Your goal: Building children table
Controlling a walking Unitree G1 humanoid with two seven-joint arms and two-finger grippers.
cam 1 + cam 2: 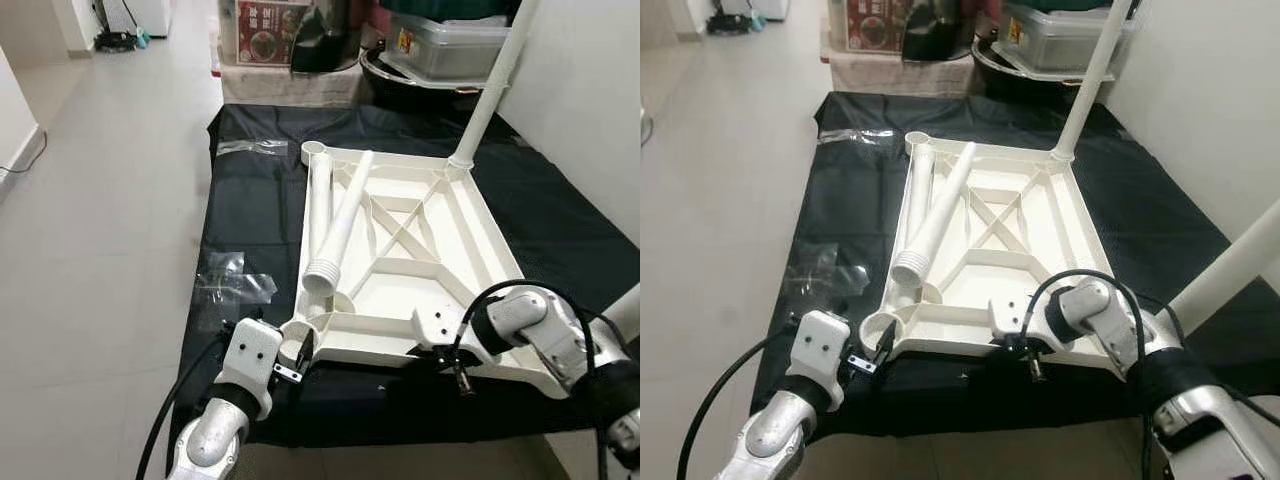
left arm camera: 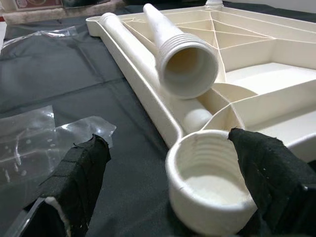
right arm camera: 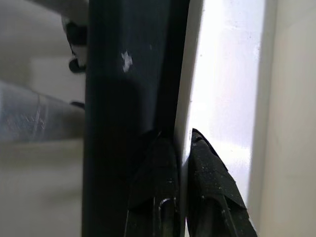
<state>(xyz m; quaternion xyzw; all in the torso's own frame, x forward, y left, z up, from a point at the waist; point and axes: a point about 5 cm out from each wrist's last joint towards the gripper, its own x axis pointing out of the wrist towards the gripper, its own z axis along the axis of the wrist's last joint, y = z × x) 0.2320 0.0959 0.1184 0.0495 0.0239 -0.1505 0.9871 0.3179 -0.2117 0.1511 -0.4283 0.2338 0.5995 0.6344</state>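
White plastic everywhere on this one. Going left to right: a crinkly plastic wrapper lies near the left edge of the black cloth covering the low platform, then the left gripper with its fingers spread wide on either side of the near-left leg socket of the upturned tabletop, not closed on it. Two loose legs lie inside the tabletop along its left side, the upper one's threaded end and the other's smooth end toward the robot. One leg is already standing screwed into the far-right corner. The right gripper is pinched nearly closed on the tabletop's near edge, looks like it's steadying the thing.

So I'd say two legs done, two to go, and the fourth leg is the pale tube at the right in the right eye view.

Room-wise: pale tiled floor on the left, white wall on the right, boxes and a lidded container stacked past the far edge.
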